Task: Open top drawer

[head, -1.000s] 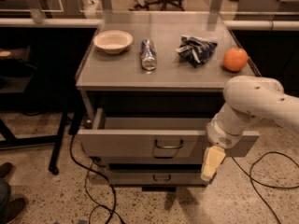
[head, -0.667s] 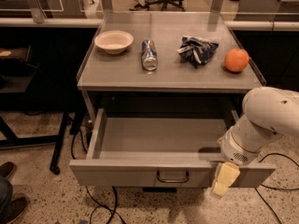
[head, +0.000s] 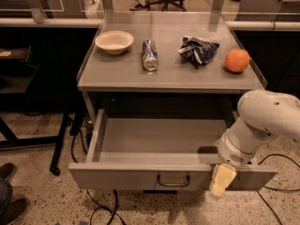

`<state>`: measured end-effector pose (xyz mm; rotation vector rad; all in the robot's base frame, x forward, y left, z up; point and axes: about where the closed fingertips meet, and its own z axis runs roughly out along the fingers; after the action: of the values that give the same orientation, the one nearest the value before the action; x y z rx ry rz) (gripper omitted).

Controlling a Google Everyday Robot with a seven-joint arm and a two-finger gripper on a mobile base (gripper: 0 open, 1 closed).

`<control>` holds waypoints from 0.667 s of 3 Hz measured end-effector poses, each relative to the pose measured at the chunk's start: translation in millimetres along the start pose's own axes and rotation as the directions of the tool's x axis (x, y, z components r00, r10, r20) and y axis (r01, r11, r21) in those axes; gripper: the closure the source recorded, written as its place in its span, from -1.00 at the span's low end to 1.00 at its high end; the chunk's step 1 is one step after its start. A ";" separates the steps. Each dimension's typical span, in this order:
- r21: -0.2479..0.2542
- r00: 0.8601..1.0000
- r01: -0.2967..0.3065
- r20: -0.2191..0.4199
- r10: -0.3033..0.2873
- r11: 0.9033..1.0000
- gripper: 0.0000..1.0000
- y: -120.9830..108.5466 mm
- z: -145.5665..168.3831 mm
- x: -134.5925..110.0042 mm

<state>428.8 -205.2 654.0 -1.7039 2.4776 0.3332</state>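
Note:
The top drawer [head: 140,175] is a grey metal drawer under the cabinet top. It stands pulled far out, and its plain grey inside is bare. A small dark loop handle [head: 173,180] sits at the centre of its front. My gripper [head: 221,179] hangs at the drawer's front edge, right of the handle, with its pale fingertips over the drawer front. The white arm [head: 262,125] comes in from the right. The two lower drawers are hidden under the open one.
On the cabinet top [head: 117,76] lie a white bowl [head: 114,41], a can on its side [head: 149,55], a crumpled chip bag [head: 198,50] and an orange [head: 237,60]. Cables [head: 93,198] run on the floor. A shoe [head: 9,205] shows at the lower left.
The top drawer has slid outward from partly open to far open. The gripper has moved toward the camera with the drawer front.

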 end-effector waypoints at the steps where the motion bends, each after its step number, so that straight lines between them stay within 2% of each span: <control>1: -0.036 0.999 -0.030 -0.014 0.029 0.999 -1.00 16.4 9.9 20.1; 2: -0.054 0.996 -0.089 -0.005 0.089 0.995 -1.00 34.2 6.6 43.9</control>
<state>380.9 -231.6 641.9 -1.6173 2.5748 0.4110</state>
